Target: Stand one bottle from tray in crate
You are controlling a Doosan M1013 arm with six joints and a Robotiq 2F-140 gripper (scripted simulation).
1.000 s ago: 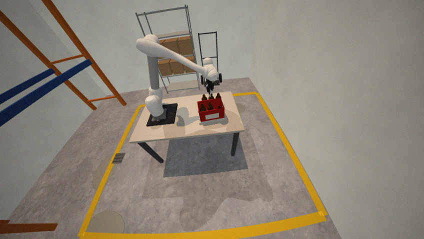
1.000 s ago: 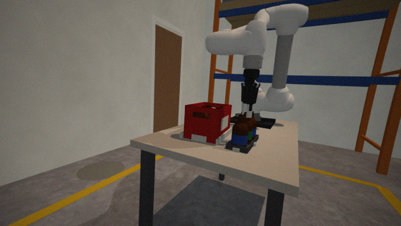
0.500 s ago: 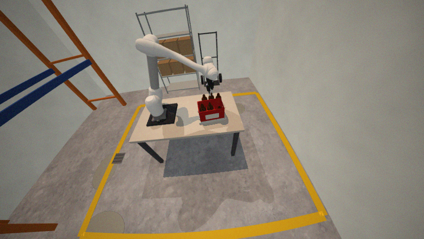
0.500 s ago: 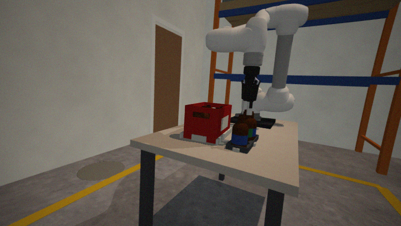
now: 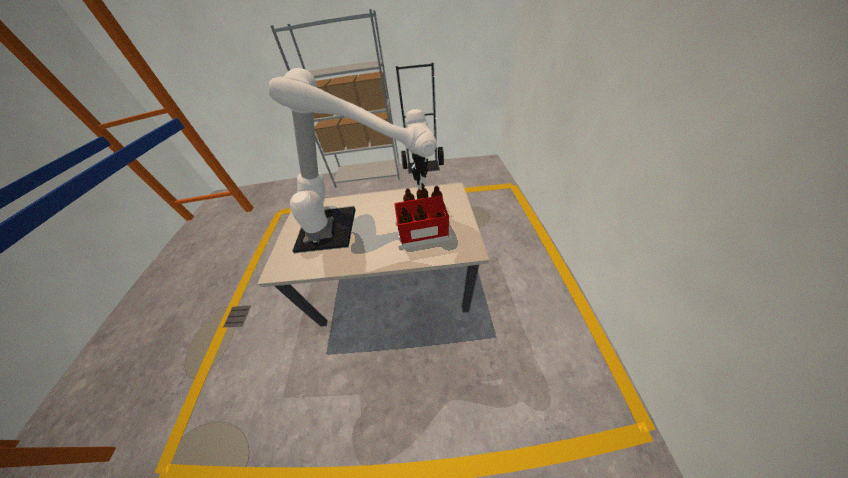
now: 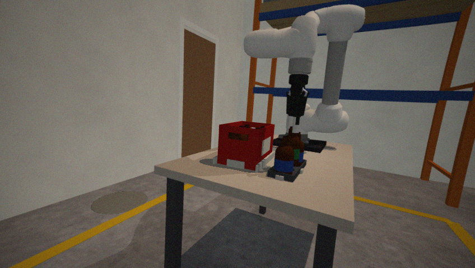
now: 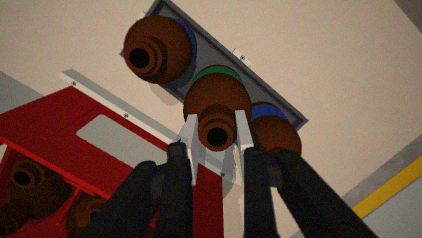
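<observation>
Closest to the wrist camera, the black two-finger gripper (image 7: pixel 217 135) has its pale pads (image 7: pixel 189 135) clamped on the neck of the brown bottle with a green label (image 7: pixel 216 95), the middle one of three on the dark grey rectangular tray (image 7: pixel 210 50). Its base cannot be seen, so whether it rests on the tray or is lifted cannot be told. Beside it on the tray stand a brown bottle with a blue label (image 7: pixel 159 47) on one side and another blue-labelled brown bottle (image 7: pixel 274 131) on the other, partly hidden behind a finger; the three bodies sit close together, leaving little room around the fingers.

Just beside the tray's long edge is the red plastic crate (image 6: pixel 245 143) on a pale base, its near wall carrying a grey label panel. Brown bottles (image 7: pixel 24 182) show inside its cells in the wrist view; how many cells are filled cannot be counted. In the exterior view the gripper hangs straight down from the white arm (image 6: pixel 282 41), above the level of the crate's top rim.

Crate and tray both sit on the beige table top (image 6: pixel 325 189), the tray towards the edge far from the top camera. Beyond the tray, away from the crate, bare table stretches to its edge. Past that far edge stand a black hand truck (image 5: pixel 415 71) and a grey metal shelf rack (image 5: pixel 283 44) with cardboard boxes.
</observation>
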